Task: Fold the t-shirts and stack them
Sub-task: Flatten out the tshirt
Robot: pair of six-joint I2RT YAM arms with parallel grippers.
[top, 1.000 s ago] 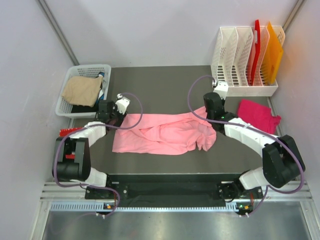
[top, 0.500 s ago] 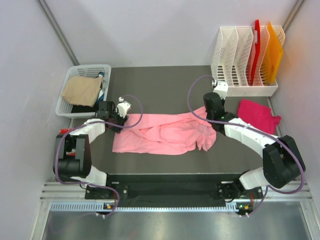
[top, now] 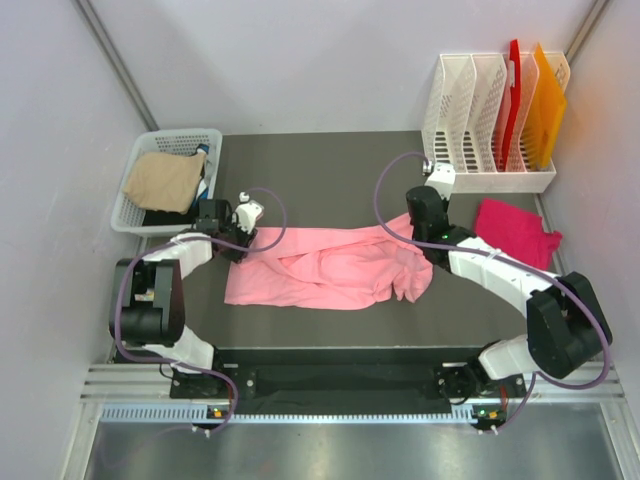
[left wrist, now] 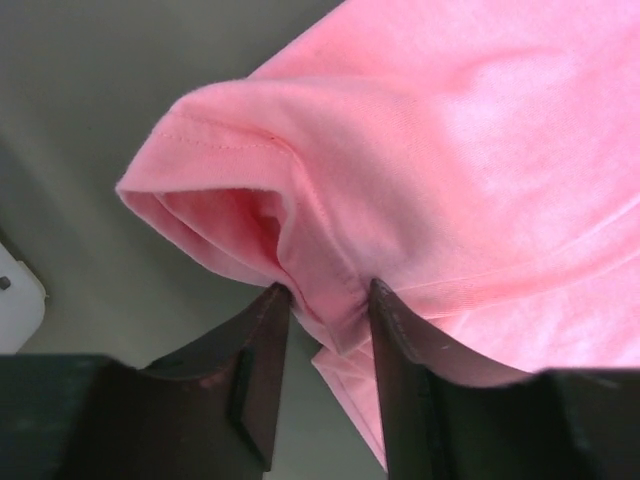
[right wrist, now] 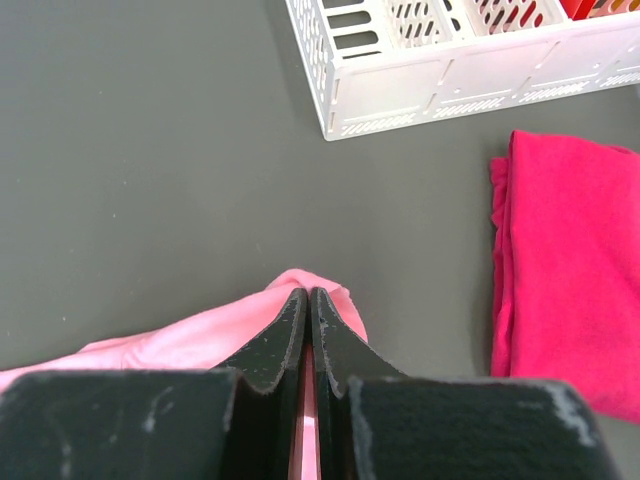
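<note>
The salmon-pink t-shirt [top: 330,268] lies crumpled and spread sideways in the middle of the dark table. My left gripper [top: 243,237] is at its upper left corner. In the left wrist view the gripper [left wrist: 325,292] pinches a bunched sleeve fold of the shirt [left wrist: 450,150] between its fingers. My right gripper [top: 428,228] is at the shirt's upper right corner. In the right wrist view it [right wrist: 308,292] is shut, with pink cloth [right wrist: 200,340] between the jaws. The deep magenta t-shirt [top: 515,232] lies folded at the right and also shows in the right wrist view [right wrist: 570,280].
A white basket [top: 135,165] holding tan cloth stands at the back left. A white slotted rack [top: 480,182] with red and orange flat pieces stands at the back right, also in the right wrist view [right wrist: 440,70]. A small red-edged piece [top: 133,263] lies by the left arm.
My left arm has shifted its elbow slightly to the right and its wrist has turned at the shirt's upper left corner. The shirt and my right arm have hardly moved.
</note>
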